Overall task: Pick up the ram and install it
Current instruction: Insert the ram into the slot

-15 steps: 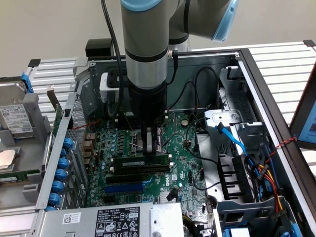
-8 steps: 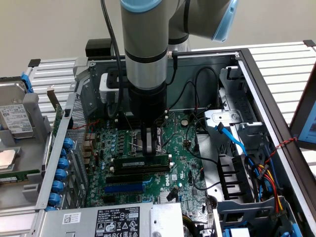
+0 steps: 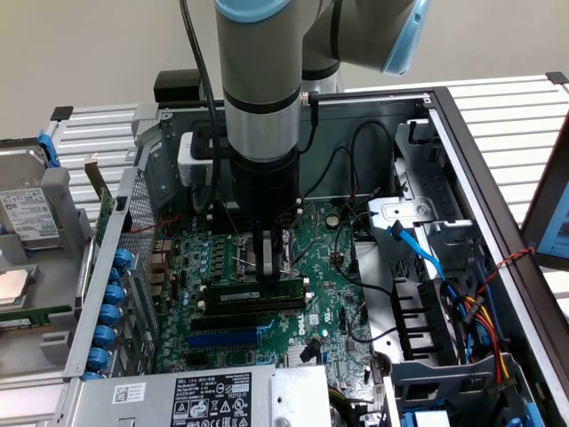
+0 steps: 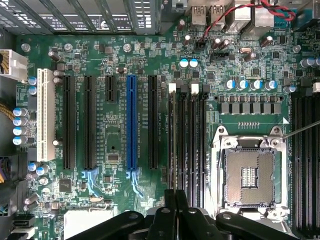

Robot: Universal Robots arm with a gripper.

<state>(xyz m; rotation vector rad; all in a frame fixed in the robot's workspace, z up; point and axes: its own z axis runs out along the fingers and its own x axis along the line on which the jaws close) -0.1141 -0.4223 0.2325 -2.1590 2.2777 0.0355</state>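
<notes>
My claw (image 3: 269, 269) is pinched together on the upper edge of the ram (image 3: 252, 293), mid-length. The ram stands on edge over the black memory slots (image 4: 187, 140) just beside the CPU socket (image 4: 248, 172). I judge it light, thin, stiff and fragile, best held by its bare edges, off the chips and contacts. I count two rams and one socket. Farther from the socket are one blue slot (image 4: 131, 122) and one white slot (image 4: 45, 115).

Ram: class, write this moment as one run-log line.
phase: install | claw: shut on ram top edge | ram: upright along black slot | seating: cannot tell
</notes>
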